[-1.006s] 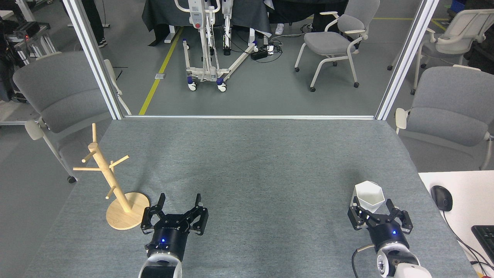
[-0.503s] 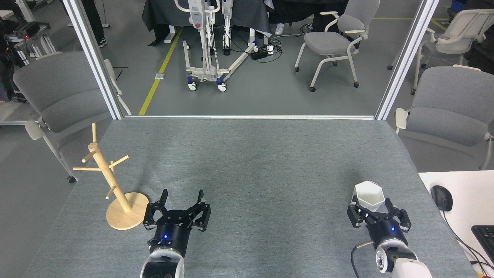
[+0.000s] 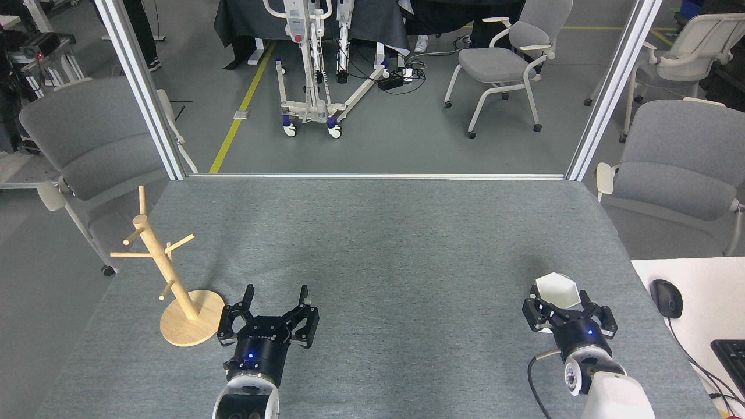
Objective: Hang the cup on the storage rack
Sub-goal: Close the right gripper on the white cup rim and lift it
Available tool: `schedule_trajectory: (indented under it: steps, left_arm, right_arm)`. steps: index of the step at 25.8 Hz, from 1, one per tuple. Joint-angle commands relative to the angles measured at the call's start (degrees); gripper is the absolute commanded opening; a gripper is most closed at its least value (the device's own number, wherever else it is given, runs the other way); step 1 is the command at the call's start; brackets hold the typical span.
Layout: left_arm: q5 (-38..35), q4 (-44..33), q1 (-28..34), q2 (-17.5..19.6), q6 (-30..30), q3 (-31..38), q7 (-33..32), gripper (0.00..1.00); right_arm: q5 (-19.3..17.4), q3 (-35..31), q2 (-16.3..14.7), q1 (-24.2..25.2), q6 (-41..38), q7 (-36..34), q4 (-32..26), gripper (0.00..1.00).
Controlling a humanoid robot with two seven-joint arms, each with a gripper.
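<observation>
The white cup (image 3: 556,287) with its hexagonal rim stands upright on the grey table (image 3: 384,244) at the near right. My right gripper (image 3: 563,304) is open, its black fingers on either side of the cup's near lower part; I cannot tell if they touch it. The cup's handle is hidden. The wooden storage rack (image 3: 156,256) stands at the near left on its round base (image 3: 201,326), its pegs bare. My left gripper (image 3: 276,291) is open and holds nothing, just right of the rack's base.
A white desk (image 3: 704,279) with a black mouse (image 3: 665,298) and a keyboard (image 3: 732,356) adjoins the table's right edge. Grey chairs stand beyond the left edge (image 3: 87,145) and the right edge (image 3: 681,157). Aluminium frame posts (image 3: 142,93) rise at the far corners.
My right gripper has advanced towards the cup, so that its fingers now flank the cup's lower part. My left gripper shifted slightly right, away from the rack's base. The cup and rack have not moved.
</observation>
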Motion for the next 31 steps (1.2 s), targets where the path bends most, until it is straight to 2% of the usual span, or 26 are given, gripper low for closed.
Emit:
schedule_trajectory:
  steps: [1, 25, 30, 31]
  left_arm:
    - [0.0, 0.0, 0.26, 0.09, 0.02, 0.0, 0.07, 0.99]
    - [0.0, -0.53, 0.43, -0.08, 0.02, 0.0, -0.02, 1.0]
    - [0.0, -0.53, 0.17, -0.08, 0.02, 0.0, -0.02, 0.99]
    - [0.0, -0.53, 0.17, -0.08, 0.02, 0.0, -0.02, 1.0]
  right_arm:
    - [0.02, 0.0, -0.03, -2.34, 0.01, -0.07, 3.18, 1.0]
    - [1.07, 0.53, 0.85, -2.87, -0.07, -0.43, 4.58, 0.99]
    - [1.16, 0.53, 0.85, -2.78, -0.16, -0.42, 4.5, 0.92]
    - [1.16, 0.44, 0.85, -2.78, -0.25, -0.42, 4.5, 0.88]
